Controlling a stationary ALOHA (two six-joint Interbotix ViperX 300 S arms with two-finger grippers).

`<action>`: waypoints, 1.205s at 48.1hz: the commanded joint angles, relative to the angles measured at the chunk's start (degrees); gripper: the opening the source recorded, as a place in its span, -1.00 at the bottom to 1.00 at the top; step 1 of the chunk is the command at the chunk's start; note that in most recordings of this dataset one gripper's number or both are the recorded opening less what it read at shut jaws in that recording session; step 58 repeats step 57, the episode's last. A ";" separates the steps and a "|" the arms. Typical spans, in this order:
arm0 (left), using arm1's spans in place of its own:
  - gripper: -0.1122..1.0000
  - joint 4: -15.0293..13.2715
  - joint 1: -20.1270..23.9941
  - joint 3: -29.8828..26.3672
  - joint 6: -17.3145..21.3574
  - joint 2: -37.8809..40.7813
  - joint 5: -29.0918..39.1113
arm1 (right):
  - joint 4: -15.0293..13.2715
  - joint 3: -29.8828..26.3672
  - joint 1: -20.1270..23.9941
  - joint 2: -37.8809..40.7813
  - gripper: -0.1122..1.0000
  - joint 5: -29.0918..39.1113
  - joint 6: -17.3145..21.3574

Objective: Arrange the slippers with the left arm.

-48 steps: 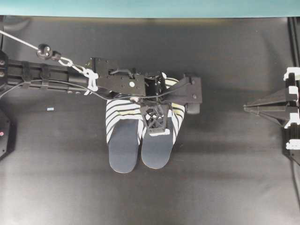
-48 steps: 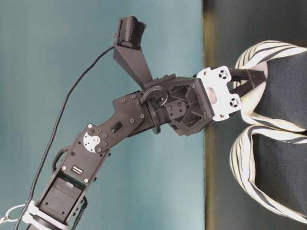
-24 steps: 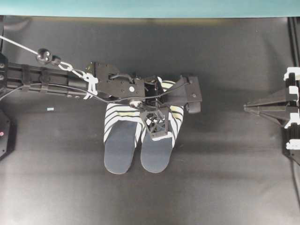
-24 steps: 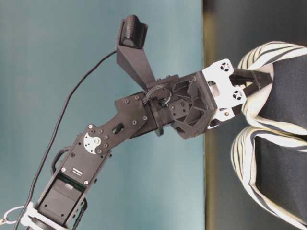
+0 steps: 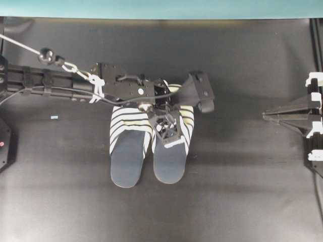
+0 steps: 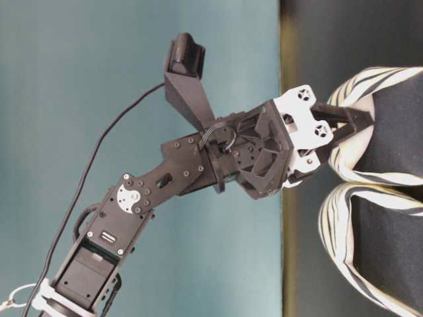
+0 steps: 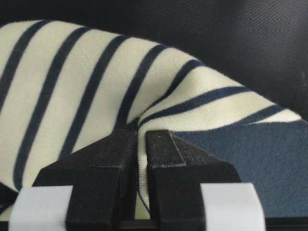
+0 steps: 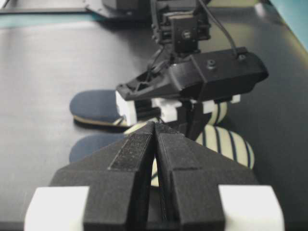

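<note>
Two slippers lie side by side, toes to the far side: one (image 5: 125, 164) at left, one (image 5: 170, 164) at right. Both have white-and-navy striped toe covers and navy insoles. My left gripper (image 5: 169, 132) hangs over the right-hand slipper and is shut on the edge of its striped toe cover (image 7: 192, 96); the fabric is pinched between the fingertips (image 7: 138, 135). The table-level view shows the same grip (image 6: 359, 117) on that slipper (image 6: 350, 86), with the other slipper (image 6: 337, 224) below it. My right gripper (image 5: 265, 116) is shut, empty, far right, tips together (image 8: 155, 126).
The table is a black mat (image 5: 232, 201) with a teal wall (image 5: 161, 7) along the far edge. The long left arm (image 5: 50, 80) crosses from the left edge. A small pale scrap (image 5: 54, 117) lies on the mat at left.
The left wrist has turned and shifted slightly left, still pinching the toe cover. The left-hand slipper has slid a little leftward; the held slipper's heel has swung slightly right.
</note>
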 commanded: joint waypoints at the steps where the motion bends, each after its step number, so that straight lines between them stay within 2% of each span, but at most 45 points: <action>1: -0.77 0.18 0.09 -0.26 -0.09 -0.79 -1.23 | 0.09 -0.26 -0.26 0.26 -0.80 -0.53 0.26; 25: -0.73 0.18 -1.85 -0.35 2.20 -1.85 -0.79 | 0.09 -0.18 -0.35 0.35 -0.80 -0.62 0.26; 28: -0.53 0.18 -1.85 -0.44 2.46 -2.02 -0.97 | 0.09 -0.18 -0.26 0.26 -0.80 -0.53 0.26; 36: 0.36 0.18 -1.93 -0.70 2.55 -3.52 -1.05 | 0.09 -0.18 -0.26 0.26 -0.80 -0.35 0.26; 41: 0.75 0.18 -1.85 -0.88 3.16 -5.36 -1.23 | 0.09 -0.18 -0.26 0.26 -0.80 -0.35 0.26; 58: 0.74 0.18 -5.01 1.76 8.44 -17.93 -1.32 | 0.53 -0.18 -0.26 0.18 -0.80 -0.26 0.62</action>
